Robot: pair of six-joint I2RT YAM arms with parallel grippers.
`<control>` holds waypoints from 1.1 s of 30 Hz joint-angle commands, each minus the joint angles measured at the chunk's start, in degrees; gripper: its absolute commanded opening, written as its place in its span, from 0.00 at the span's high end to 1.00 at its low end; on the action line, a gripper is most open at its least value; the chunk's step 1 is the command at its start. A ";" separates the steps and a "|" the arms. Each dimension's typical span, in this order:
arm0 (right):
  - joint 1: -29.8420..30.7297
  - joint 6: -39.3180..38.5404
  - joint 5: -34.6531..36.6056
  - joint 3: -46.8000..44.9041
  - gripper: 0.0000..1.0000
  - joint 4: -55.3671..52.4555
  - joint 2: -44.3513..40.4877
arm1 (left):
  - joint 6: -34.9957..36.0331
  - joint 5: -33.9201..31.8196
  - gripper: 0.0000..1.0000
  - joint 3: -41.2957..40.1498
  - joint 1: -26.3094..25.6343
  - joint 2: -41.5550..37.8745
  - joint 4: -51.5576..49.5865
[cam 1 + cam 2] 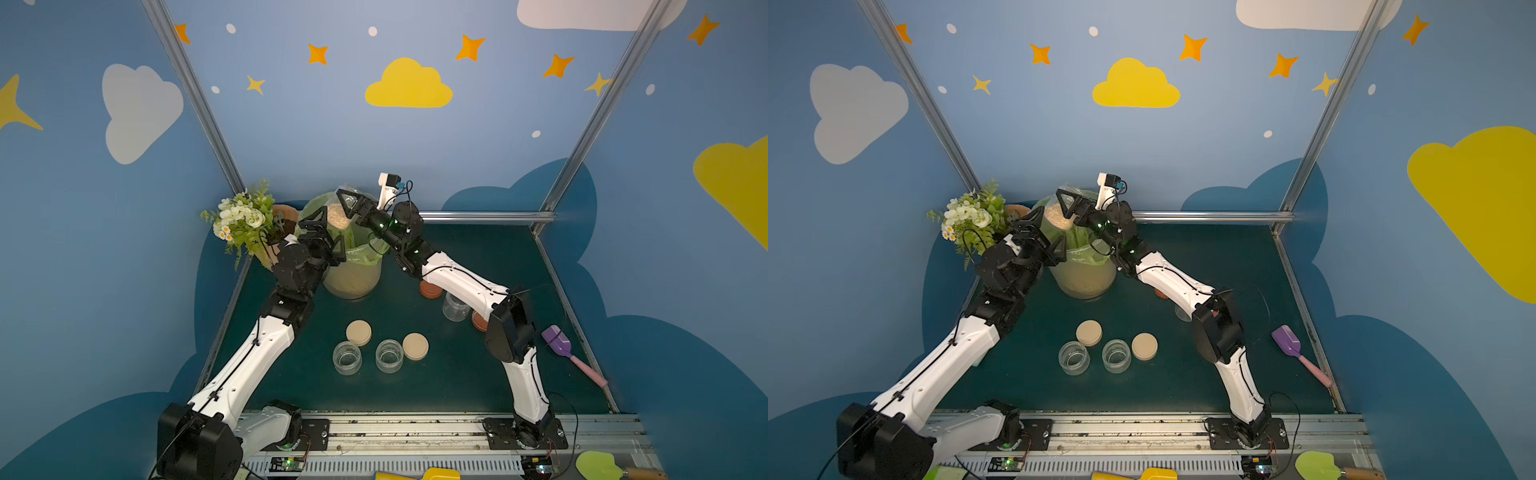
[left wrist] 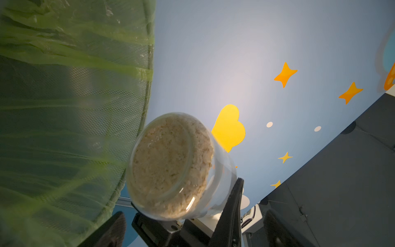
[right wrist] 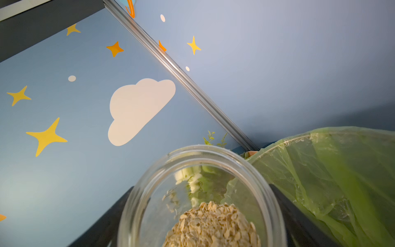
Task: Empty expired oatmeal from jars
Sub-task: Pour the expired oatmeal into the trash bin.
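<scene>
Front rail (image 1: 395, 428) is nearest the lens at 6 o'clock and carries both arm bases. A green-bladed tool with a wooden handle (image 1: 598, 465) lies at its 5 o'clock end.

Bench (image 1: 478, 382):
- Jar A (image 1: 347, 357) and jar B (image 1: 389, 355) stand upright, lidless and empty, side by side just 6 o'clock of centre.
- Beige lid 1 (image 1: 358, 332) lies just beside jar A at its 12 o'clock; beige lid 2 (image 1: 415, 345) just beside jar B at its 3 o'clock.
- Jar C (image 1: 455, 307) is empty, at 3 o'clock of centre, partly behind the right forearm. It sits between rust-orange lid 1 (image 1: 430, 289) and rust-orange lid 2 (image 1: 478, 322).
- Purple scoop (image 1: 557, 340) lies near the 4 o'clock edge.
- Bin (image 1: 353, 278), lined with a green bag (image 2: 64, 85), stands at 11 o'clock, with a flower pot (image 1: 288, 214) at its 10 o'clock.

Jar D (image 1: 337, 219) is tipped above the bin mouth, with the oatmeal (image 2: 162, 164) inside it. Right end effector (image 1: 347, 205) is partly closed on jar D. Left end effector (image 1: 328, 232) is at full spread and grips nothing, just beside jar D at its 7 o'clock.

Left wrist view: jar D's round end, packed with oatmeal, faces the camera. That end is the base. Cannot tell whether a left finger (image 2: 232, 211) touches the glass.
</scene>
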 commanded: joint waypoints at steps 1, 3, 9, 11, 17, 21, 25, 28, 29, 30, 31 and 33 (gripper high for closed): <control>0.49 -1.25 1.50 0.26 0.88 8.48 -5.37 | -3.74 -2.61 0.00 2.58 -1.26 2.34 5.59; 0.76 -1.52 1.60 0.44 0.88 8.25 -5.36 | -4.43 -2.54 0.00 3.64 -1.88 4.23 6.76; 1.19 -2.27 1.52 0.58 0.88 8.55 -5.49 | -6.84 -4.32 0.00 4.00 -2.90 8.74 12.40; 1.39 -2.84 1.69 0.11 0.88 8.83 -5.80 | -7.24 -4.79 0.00 4.16 -2.99 9.79 14.77; 1.93 -3.33 2.07 -1.31 0.89 9.86 -6.34 | -7.50 -5.70 0.00 5.67 -3.65 12.79 18.49; 2.49 -3.49 2.54 -3.41 0.89 11.05 -7.31 | -7.70 -6.95 0.00 6.44 -3.70 14.98 22.37; 2.80 -4.68 2.80 -4.95 0.89 12.91 -8.71 | -8.20 -9.53 0.00 5.48 -3.91 15.16 23.27; 2.72 -5.17 2.78 -5.98 0.89 13.67 -9.35 | -7.52 -11.42 0.00 4.45 -3.89 14.36 23.31; 2.68 -5.52 2.46 -6.02 0.89 13.42 -9.60 | -7.68 -11.53 0.00 4.43 -3.94 14.32 23.24; 2.72 -5.66 2.31 -5.99 0.89 13.04 -9.69 | -7.47 -11.65 0.00 4.57 -3.96 14.37 23.66; 2.65 -5.58 2.32 -6.23 0.89 13.28 -9.72 | -7.51 -12.01 0.00 4.49 -3.90 14.38 23.92; 2.57 -5.09 2.21 -6.56 0.89 13.69 -9.72 | -7.67 -12.94 0.00 4.44 -3.83 14.26 23.65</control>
